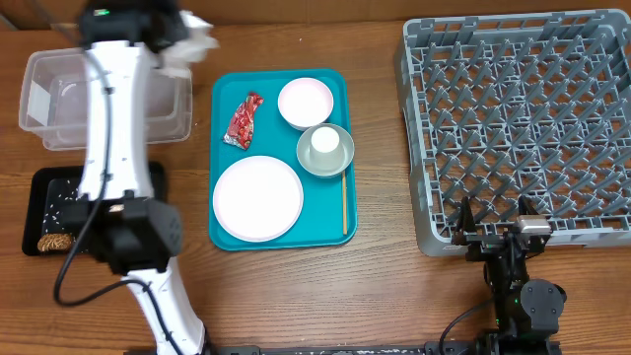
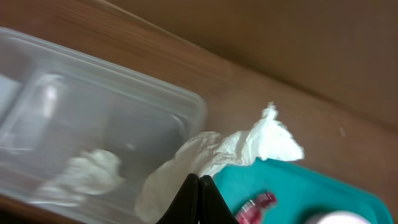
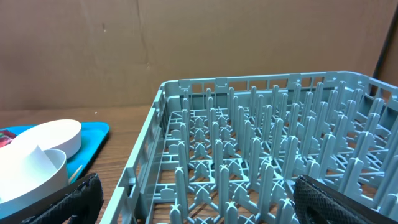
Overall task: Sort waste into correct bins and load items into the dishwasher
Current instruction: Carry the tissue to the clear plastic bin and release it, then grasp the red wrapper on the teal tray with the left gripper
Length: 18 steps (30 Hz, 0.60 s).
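My left gripper (image 2: 200, 186) is shut on a crumpled white napkin (image 2: 230, 146), held above the right end of the clear tub (image 1: 59, 128); the napkin shows in the overhead view (image 1: 192, 44). Another napkin (image 2: 87, 174) lies in the clear tub (image 2: 74, 112). The black tray (image 1: 44, 187) holds white crumbs and a brown lump (image 1: 54, 242). On the teal tray (image 1: 225, 237) lie the red wrapper (image 1: 243, 120), white plate (image 1: 258, 197), white bowl (image 1: 306, 102), grey bowl (image 1: 340, 156) with the white cup (image 1: 323, 144), and wooden stick (image 1: 344, 207). My right gripper (image 1: 498, 235) is open at the grey rack's (image 1: 523, 118) front edge.
The wooden table carries the tub and black tray at the left, the teal tray in the middle and the rack at the right. A brown cardboard wall stands behind. The left arm's white links (image 1: 113, 148) lie over the black tray.
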### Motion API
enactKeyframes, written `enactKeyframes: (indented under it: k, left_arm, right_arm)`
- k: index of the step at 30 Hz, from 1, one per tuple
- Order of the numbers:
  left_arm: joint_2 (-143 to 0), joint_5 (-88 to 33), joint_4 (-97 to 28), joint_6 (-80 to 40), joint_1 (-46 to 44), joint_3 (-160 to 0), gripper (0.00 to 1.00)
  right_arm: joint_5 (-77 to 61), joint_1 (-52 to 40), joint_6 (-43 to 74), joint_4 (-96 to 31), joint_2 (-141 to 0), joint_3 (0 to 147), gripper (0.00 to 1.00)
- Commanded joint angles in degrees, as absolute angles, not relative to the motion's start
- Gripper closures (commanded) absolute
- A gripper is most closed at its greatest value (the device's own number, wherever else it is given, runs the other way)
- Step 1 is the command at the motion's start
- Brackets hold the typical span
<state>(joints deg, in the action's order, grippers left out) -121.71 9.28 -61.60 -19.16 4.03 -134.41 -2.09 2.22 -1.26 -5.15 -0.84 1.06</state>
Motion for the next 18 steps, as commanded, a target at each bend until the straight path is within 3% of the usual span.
enactKeyframes:
  k: [1,11,12,14,15,18]
  left_arm:
    - [-117.3,10.9,-60.6,-20.2,7.4,-135.3,0.96]
    - [-122.6,10.5,-61.3,-20.3,15.1,-133.2,0.96]
    - [-123.6,10.4,-61.6,-20.3,15.3,-133.2,0.83]
    - [-125.4,10.4,-62.7,-20.4,15.4,-133.2,0.18]
    - [-126.0,10.4,-63.3,-20.4,15.4,-133.2,0.08]
    - [-126.3,10.4,-64.4,-20.4,15.2,-133.2,0.02]
  right_arm:
    - [-1.6,2.3,-1.3,-4.8,-0.2,0.5,0.0]
    - [-1.5,2.3,-1.3,-4.8,-0.2,0.5,0.0]
    - [-1.6,2.3,-1.3,-4.8,-0.2,0.5,0.0]
    - [-1.5,2.3,-1.3,-4.8,-0.2,0.5,0.0]
    - [-1.6,2.3,-1.3,-4.8,-0.2,0.5,0.0]
    - [-1.6,2.3,-1.3,-4.8,-0.2,0.5,0.0]
